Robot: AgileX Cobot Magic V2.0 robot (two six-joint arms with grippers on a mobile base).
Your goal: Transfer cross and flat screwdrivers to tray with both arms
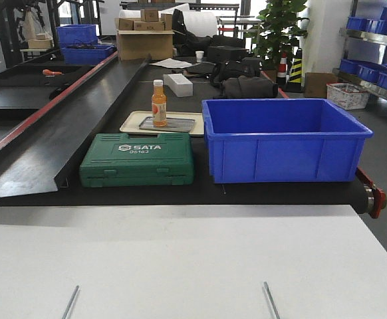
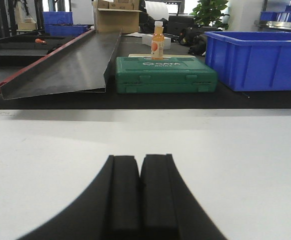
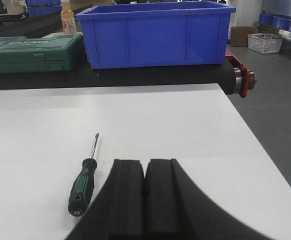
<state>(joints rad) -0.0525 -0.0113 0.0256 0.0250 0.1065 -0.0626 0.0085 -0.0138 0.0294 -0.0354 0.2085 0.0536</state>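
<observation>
White table [image 1: 180,246] bears screwdrivers [image 1: 70,302], handles cut off

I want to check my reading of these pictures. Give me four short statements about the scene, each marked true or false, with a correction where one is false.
1. In the front view, the green plastic SATA tool case lies left of the deep blue plastic bin. True.
2. The orange bottle with a white cap stands inside the bin. False: it stands upright outside the bin, behind the tool case.
3. The right claw holds the black-and-green screwdriver. False: the claw is shut on nothing, and the screwdriver lies beside it on the white table.
4. The left claw is shut and empty. True.
</observation>
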